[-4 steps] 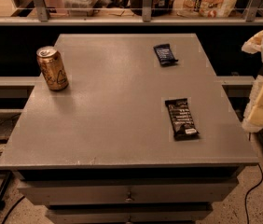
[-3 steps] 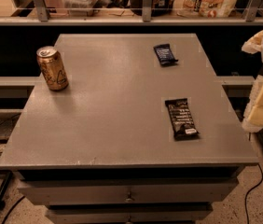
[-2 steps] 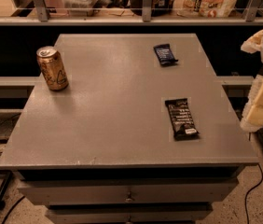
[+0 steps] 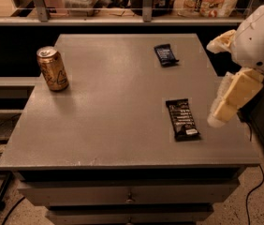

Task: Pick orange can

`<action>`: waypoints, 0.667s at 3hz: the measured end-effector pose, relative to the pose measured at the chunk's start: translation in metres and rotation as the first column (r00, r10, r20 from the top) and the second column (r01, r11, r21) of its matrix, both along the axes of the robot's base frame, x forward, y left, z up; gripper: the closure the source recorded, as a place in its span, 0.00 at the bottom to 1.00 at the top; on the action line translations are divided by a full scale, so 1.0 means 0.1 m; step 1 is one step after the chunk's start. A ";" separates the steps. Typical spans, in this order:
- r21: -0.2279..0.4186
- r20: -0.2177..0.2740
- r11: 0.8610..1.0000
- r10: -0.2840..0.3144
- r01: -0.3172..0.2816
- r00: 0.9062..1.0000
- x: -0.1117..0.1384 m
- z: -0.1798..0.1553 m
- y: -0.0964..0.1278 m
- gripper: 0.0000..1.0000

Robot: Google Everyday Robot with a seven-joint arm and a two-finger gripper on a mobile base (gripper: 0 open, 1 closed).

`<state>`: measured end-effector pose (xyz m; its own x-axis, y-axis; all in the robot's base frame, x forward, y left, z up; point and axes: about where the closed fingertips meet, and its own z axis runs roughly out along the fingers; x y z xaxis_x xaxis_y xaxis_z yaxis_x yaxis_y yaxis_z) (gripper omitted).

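Here's the small golden-orange metal drink can [image 4: 52,69], upright near the back-left corner of the flat grey metal table [image 4: 113,107]. Far across from it, the robot's cream-coloured gripper [image 4: 216,118] hangs over the table's right edge, just beside the long dark snack wrapper [image 4: 182,119] (spread or closed, I cannot tell from here). A smaller dark wrapper [image 4: 165,55] lies towards the back right.
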<state>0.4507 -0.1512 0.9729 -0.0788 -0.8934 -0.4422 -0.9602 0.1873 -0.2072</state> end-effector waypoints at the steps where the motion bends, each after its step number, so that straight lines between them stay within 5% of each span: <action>1: 0.189 0.036 0.981 0.047 -0.053 0.998 0.04 0.05 0.50 0.00; 2: 0.264 0.062 0.963 0.048 -0.063 0.997 0.06 0.18 0.69 0.00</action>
